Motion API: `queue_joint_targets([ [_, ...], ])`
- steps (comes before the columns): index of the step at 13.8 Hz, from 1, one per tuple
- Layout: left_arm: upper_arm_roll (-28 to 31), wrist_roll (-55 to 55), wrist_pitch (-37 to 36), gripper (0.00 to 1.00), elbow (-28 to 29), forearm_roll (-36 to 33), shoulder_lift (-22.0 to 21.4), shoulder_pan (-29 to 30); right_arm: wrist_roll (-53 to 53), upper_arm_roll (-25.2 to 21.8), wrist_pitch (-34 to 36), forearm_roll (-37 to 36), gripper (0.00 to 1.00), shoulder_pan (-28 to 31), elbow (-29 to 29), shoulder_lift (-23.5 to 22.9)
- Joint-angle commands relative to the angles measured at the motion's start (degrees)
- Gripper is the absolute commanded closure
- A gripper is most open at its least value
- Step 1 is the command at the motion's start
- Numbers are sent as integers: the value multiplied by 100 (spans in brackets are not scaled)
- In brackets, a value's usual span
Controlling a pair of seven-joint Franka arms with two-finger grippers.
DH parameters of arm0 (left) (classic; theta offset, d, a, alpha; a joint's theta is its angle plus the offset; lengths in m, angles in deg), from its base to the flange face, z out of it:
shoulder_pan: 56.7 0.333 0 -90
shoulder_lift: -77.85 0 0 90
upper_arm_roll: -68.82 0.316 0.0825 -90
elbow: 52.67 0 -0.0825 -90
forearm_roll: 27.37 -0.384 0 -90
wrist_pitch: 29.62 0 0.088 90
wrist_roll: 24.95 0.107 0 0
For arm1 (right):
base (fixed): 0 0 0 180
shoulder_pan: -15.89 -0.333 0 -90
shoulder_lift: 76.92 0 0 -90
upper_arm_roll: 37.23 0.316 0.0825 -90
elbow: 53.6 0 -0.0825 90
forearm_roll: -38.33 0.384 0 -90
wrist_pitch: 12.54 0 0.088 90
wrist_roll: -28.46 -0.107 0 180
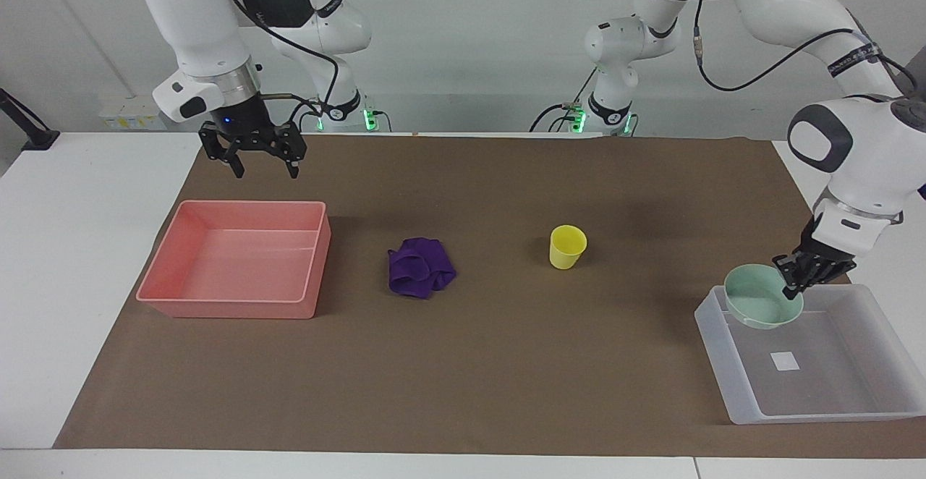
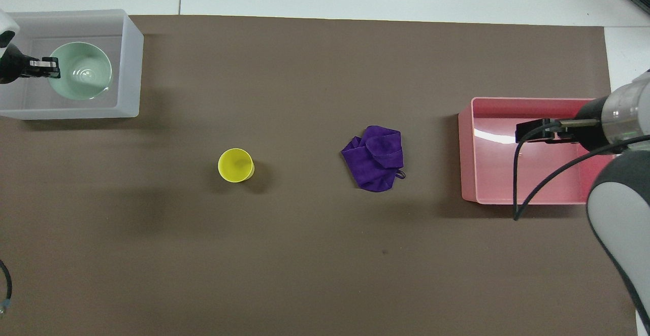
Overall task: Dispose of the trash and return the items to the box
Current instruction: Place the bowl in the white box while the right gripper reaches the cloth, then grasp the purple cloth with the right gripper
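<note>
- Facing view: the left gripper [image 1: 798, 278] has its fingers clamped on the rim of the shallow mint-green round bowl [image 1: 761, 305], which hangs over the end of the translucent whitish rectangular plastic box [image 1: 854, 407] nearer the robots.
- Step in hand, as judged: returning the bowl to the box. The next move calls for lowering the bowl to the box floor, then releasing.
- The right gripper [image 1: 262, 166], fingers spread wide and empty, hangs near the pink rectangular plastic bin [image 1: 231, 309].
- The bowl's mouth faces up, slightly tilted; being round, it has no long axis.
- Overhead view: the bowl [image 2: 84, 72] lies inside the box outline [image 2: 129, 62]; the left gripper [image 2: 52, 68] is at its rim.
- The small yellow plastic cup [image 2: 235, 165] stands upright on the bench, mouth up. The deep-purple crumpled cloth wad [image 2: 375, 157] lies between the cup and the pink bin [image 2: 467, 163]; both await handling.
</note>
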Motion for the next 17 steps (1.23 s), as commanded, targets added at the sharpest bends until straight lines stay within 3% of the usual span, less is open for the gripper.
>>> queue_joint_targets([
  [1, -96, 44, -290, 100, -1127, -69, 819, 237, -341, 1, -441, -118, 0, -216, 93, -200],
  [8, -149, 35, -167, 100, -2087, -87, 1936, 466, -738, 27, -1679, 162, 0, -875, 171, -1044],
  [17, -131, 17, 17, 100, -1825, 132, 2139, 721, -650, 27, -3666, 445, 0, -1446, 769, -2002],
])
